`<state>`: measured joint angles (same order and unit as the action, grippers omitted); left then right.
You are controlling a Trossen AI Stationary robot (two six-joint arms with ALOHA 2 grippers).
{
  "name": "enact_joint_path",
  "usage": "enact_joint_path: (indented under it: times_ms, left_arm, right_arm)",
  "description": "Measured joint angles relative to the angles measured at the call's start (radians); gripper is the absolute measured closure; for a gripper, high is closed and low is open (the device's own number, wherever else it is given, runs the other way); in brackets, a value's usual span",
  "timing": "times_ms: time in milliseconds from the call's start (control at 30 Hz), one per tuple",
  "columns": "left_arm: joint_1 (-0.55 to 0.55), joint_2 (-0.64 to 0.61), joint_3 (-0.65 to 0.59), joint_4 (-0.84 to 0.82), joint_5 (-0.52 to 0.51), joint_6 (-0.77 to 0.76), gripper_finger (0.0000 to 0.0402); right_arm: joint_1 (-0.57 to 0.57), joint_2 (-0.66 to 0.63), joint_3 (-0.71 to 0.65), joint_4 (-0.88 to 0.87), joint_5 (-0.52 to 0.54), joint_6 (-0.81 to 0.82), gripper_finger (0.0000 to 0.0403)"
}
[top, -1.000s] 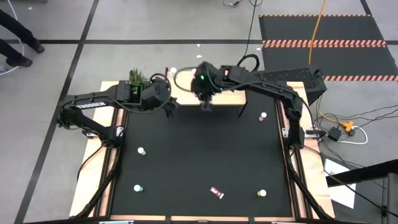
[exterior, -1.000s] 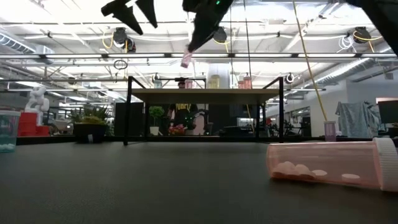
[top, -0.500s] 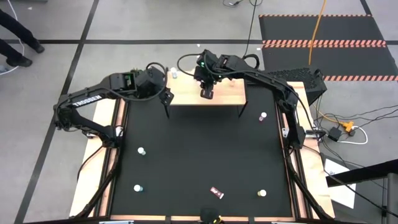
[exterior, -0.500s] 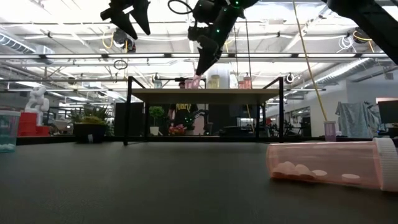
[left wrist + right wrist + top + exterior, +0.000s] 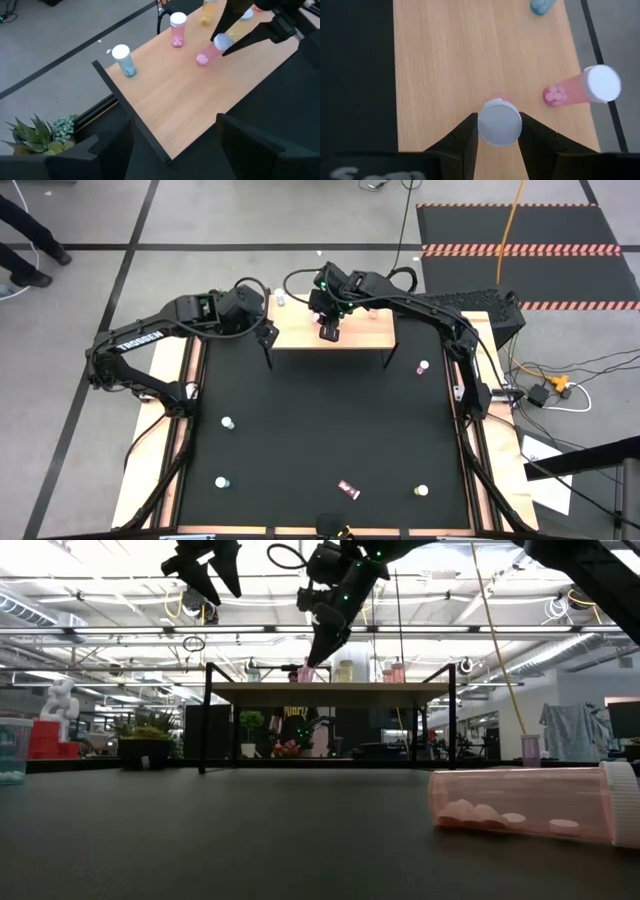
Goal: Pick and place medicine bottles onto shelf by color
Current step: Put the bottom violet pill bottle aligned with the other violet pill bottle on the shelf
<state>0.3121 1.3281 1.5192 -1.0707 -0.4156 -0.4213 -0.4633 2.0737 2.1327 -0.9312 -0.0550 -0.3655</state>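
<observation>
Nearest the low camera, a pink bottle (image 5: 530, 803) lies on its side on the black mat (image 5: 320, 440), pills visible inside; more bottles sit scattered on the mat, not yet sorted. Farther back, the right gripper (image 5: 499, 131) is over the shelf (image 5: 362, 330), jaws clamped on a white-capped pink bottle (image 5: 209, 52) whose base looks at or just above the wood, slightly tilted. Step in hand: placing pink next to the pink bottle already standing (image 5: 177, 29) there. Next move, as I read it: settle it upright, release, lift straight up to avoid knocking the neighbour. A blue bottle (image 5: 123, 60) stands nearer the shelf's corner. Left gripper (image 5: 170, 145) hovers just off the shelf edge, jaws apart, empty. No readable bottle labels; white lettering on the right gripper is illegible.
</observation>
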Motion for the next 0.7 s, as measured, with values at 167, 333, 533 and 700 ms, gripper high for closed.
enact_joint_path:
  times_ms: [167,333,533,700]
  left_arm:
    - [-0.008,0.0,0.0,-0.002,0.0,-0.001,0.0128]
    - [-0.007,0.0,0.0,-0.002,0.0,0.001,0.0128]
    - [-0.007,0.0,0.0,-0.002,0.0,0.001,0.0128]
    - [-0.007,0.0,0.0,-0.003,0.008,0.001,0.0128]
  right_arm:
    - [0.0,-0.001,-0.008,0.003,0.001,0.003,0.0288]
    - [0.0,-0.001,-0.009,0.012,0.0,0.013,0.028]
    - [0.0,-0.001,-0.009,0.018,0.001,0.022,0.0268]
    - [0.0,-0.001,-0.009,0.035,0.001,0.032,0.0267]
